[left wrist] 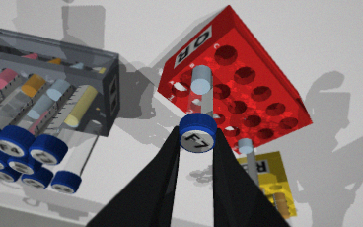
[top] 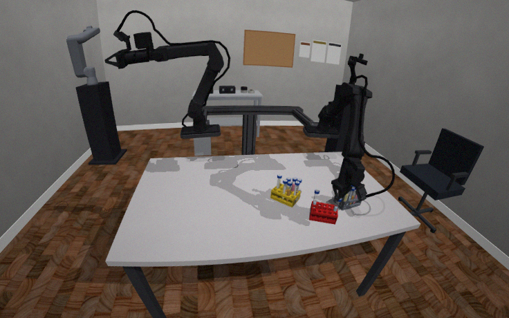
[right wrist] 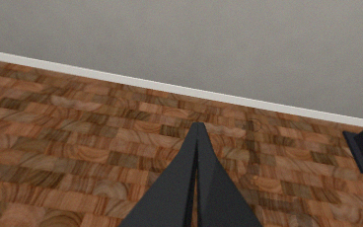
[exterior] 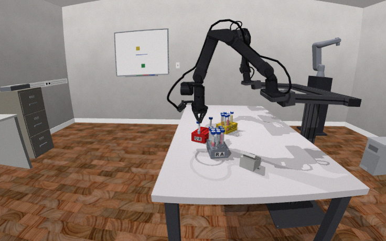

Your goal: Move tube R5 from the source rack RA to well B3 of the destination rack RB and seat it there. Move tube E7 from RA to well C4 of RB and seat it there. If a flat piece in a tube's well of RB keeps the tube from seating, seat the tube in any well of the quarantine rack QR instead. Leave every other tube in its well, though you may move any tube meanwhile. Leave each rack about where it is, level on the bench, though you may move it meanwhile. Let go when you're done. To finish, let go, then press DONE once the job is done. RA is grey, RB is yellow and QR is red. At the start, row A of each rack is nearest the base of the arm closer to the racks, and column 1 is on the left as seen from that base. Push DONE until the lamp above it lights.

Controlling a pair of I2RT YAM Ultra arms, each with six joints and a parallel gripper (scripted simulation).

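Note:
My left gripper is shut on the blue cap of a tube, whose label looks like F7. This tube stands upright at the red rack QR near its lettered end; its depth in the well is hard to tell. A second tube stands at the far end of QR. The grey rack RA holds several blue-capped tubes. The yellow rack RB holds several tubes. My right gripper is shut and empty, raised far from the racks.
RA stands close beside QR, with RB on QR's other side. A pale grey box stands on the white table beyond RA. The table's front edge lies past QR. The left arm hides part of RA in the top view.

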